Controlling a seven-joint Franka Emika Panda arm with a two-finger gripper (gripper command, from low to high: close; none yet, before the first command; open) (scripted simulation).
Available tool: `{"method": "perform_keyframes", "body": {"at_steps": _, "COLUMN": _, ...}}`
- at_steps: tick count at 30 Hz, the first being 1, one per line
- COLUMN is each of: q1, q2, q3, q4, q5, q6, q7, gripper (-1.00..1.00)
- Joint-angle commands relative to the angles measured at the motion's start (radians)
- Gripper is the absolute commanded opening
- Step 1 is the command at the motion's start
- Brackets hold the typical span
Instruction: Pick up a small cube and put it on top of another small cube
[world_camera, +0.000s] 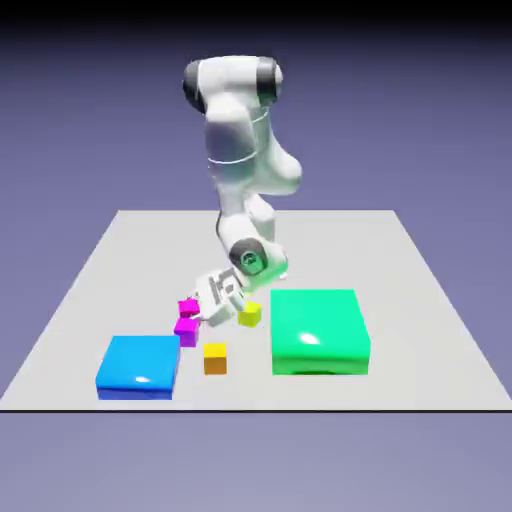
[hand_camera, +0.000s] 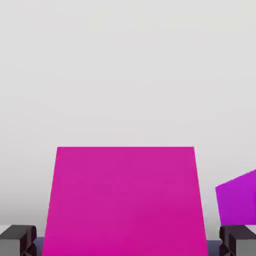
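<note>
- Pink cube (hand_camera: 125, 200): on the desk (world_camera: 330, 250), between the fingers (hand_camera: 22, 237).
- Fingers: open, a slim gap on either side of the pink cube; gripping nothing.
- Purple cube (world_camera: 186, 332): just beside the pink cube, on the camera's side in the exterior view.
- Yellow cube (world_camera: 249, 314): near the green block (world_camera: 318, 330), off its left side in the exterior view.
- Orange cube (world_camera: 215, 359): between the blue block (world_camera: 140, 366) and the green block.
- Blue block: at the exterior view's left, near the desk's front edge.
</note>
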Motion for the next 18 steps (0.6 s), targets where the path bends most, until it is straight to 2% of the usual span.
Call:
{"method": "perform_keyframes", "body": {"at_steps": 1, "q1": 0.011, "q2": -0.036, "q3": 0.021, "q4": -0.018, "q5": 0.036, "q6": 0.012, "q7": -0.014, "gripper": -1.0}}
{"method": "perform_keyframes", "body": {"at_steps": 7, "q1": 0.083, "q2": -0.241, "q3": 0.125, "q4": -0.111, "q5": 0.263, "q6": 0.077, "q7": -0.105, "gripper": -1.0}}
{"method": "perform_keyframes", "body": {"at_steps": 18, "q1": 0.482, "q2": -0.273, "q3": -0.244, "q4": 0.139, "q5": 0.711, "q6": 0.074, "q7": -0.399, "gripper": -1.0}}
